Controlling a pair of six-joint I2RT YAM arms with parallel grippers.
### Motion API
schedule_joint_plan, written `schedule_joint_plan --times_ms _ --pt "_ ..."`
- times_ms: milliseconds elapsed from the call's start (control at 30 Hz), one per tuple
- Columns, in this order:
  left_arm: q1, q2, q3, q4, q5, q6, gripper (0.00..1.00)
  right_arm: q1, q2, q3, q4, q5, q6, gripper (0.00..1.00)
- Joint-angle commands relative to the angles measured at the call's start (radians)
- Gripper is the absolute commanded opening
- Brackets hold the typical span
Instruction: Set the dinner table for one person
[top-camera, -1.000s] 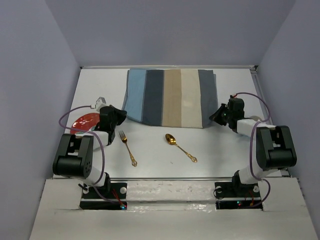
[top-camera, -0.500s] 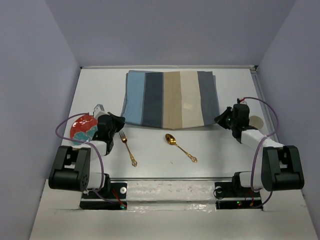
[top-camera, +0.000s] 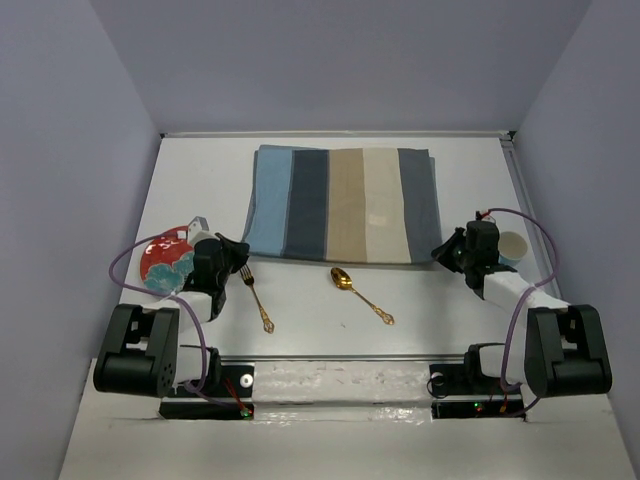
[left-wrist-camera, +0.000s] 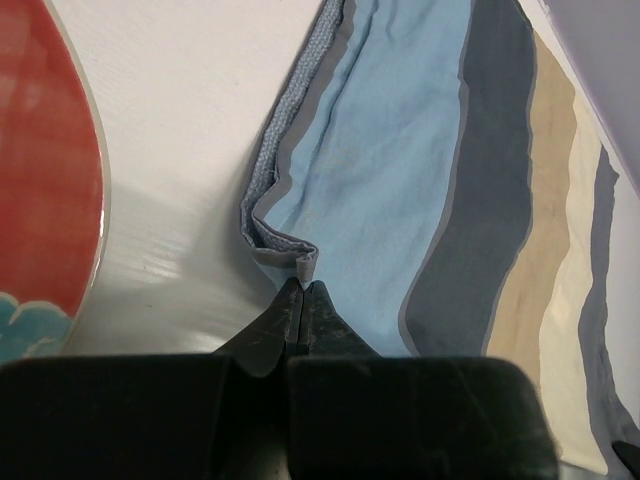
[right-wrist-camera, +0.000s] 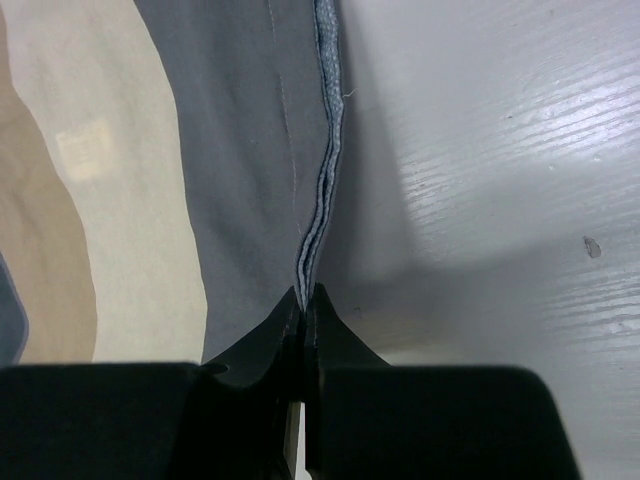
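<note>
Fingers on the left tool are pinched tight on the near left corner of the striped placemat, right where the light blue edge folds and bunches up a bit. Same deal on the other side: the right tool is clamped onto the near right corner, nipping the layered hem of the dark grey stripe. Both sit down low at the bench. The placemat lies spread over the far middle of it, stripes running blue, dark grey, tan, cream, grey from left to right. The white bench fills pretty much the whole floor of the overhead view, silvery rail along its near edge just ahead of the arm bases. Nearer than the cloth, a gold fork lies just beside the left tool and a gold spoon sits around the middle. A red plate is at the left by the left arm, and a small cup sits just right of the right tool.
</note>
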Motion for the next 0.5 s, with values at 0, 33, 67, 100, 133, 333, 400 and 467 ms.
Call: schedule_joint_plan --times_ms 0,33,67,100,133,333,400,467 --pt "-0.001 -0.051 -0.026 0.031 -0.009 0.038 0.00 -0.008 -0.032 0.003 -0.004 0.052 -0.001 0.08" --pt "-0.001 -0.057 -0.032 0.029 -0.009 0.038 0.00 -0.008 -0.033 0.003 -0.005 0.052 -0.003 0.09" --pt "-0.001 -0.064 -0.038 0.029 -0.009 0.038 0.00 -0.008 -0.037 0.004 -0.006 0.052 -0.001 0.12" --pt "-0.001 -0.068 -0.043 0.029 -0.009 0.038 0.01 -0.008 -0.037 0.004 -0.006 0.062 -0.003 0.14" --pt "-0.001 -0.074 -0.047 0.029 -0.006 0.038 0.03 -0.008 -0.037 0.004 -0.009 0.084 -0.004 0.15" --pt "-0.004 -0.165 -0.075 0.026 0.040 0.035 0.53 -0.008 -0.070 0.010 -0.027 0.117 -0.016 0.35" --pt "-0.009 -0.206 -0.076 -0.006 0.038 0.041 0.59 -0.008 -0.078 0.021 -0.035 0.117 -0.021 0.43" --pt "-0.015 -0.276 -0.066 -0.042 0.024 0.054 0.69 -0.008 -0.089 0.033 -0.043 0.102 -0.027 0.46"
